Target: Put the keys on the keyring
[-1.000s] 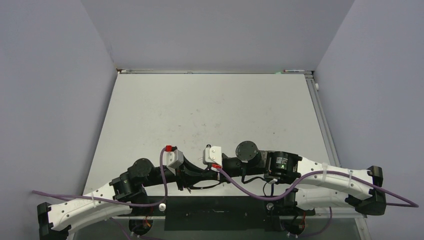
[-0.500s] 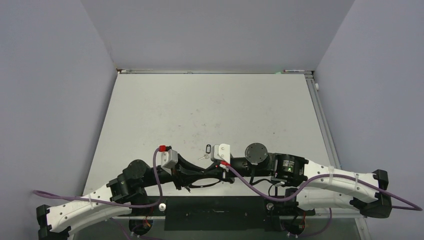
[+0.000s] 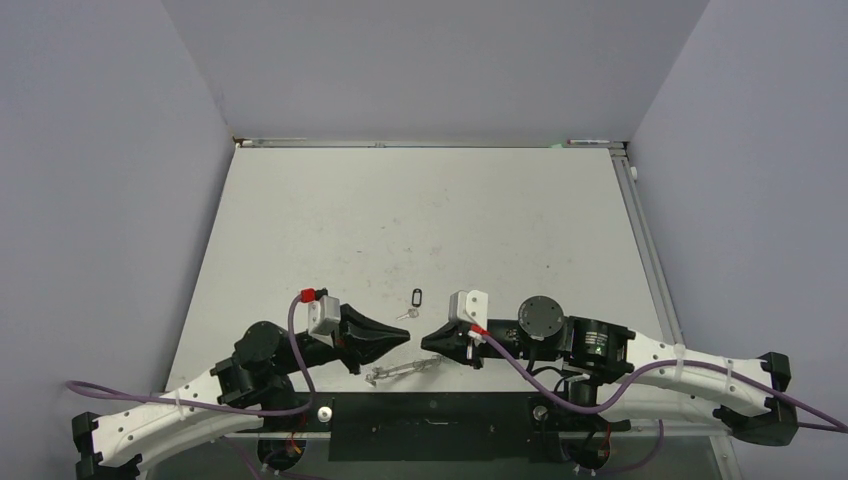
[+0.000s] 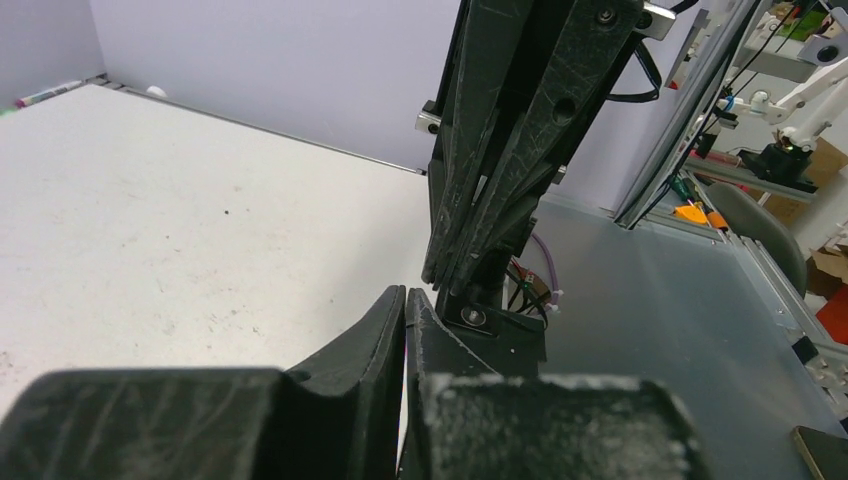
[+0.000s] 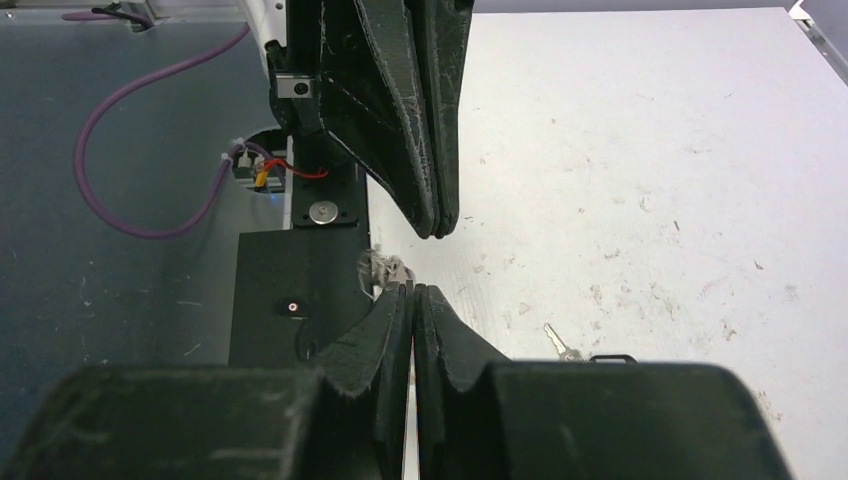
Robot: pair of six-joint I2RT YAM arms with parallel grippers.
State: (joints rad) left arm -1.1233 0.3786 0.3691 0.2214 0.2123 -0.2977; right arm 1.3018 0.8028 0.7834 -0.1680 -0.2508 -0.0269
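While both pairs of jaws are pressing shut on nothing, the left gripper (image 3: 402,337) and right gripper (image 3: 426,341) are hovering tip to tip, probably staging a fresh pick, with the keys (image 3: 417,296) lying just beyond their tips and the keyring (image 3: 403,370) just on the base side of the gap between them.

Keys (image 3: 405,314), keyring (image 3: 400,371) apart on table (image 3: 430,210)

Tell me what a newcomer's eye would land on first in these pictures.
Two black claws meet nearly tip to tip near the front edge of the white table: the left claw and the right claw, both shut with nothing seen between their fingers. Just beyond them lie a black key tag and a silver key. The keyring with its chain lies on their near side.
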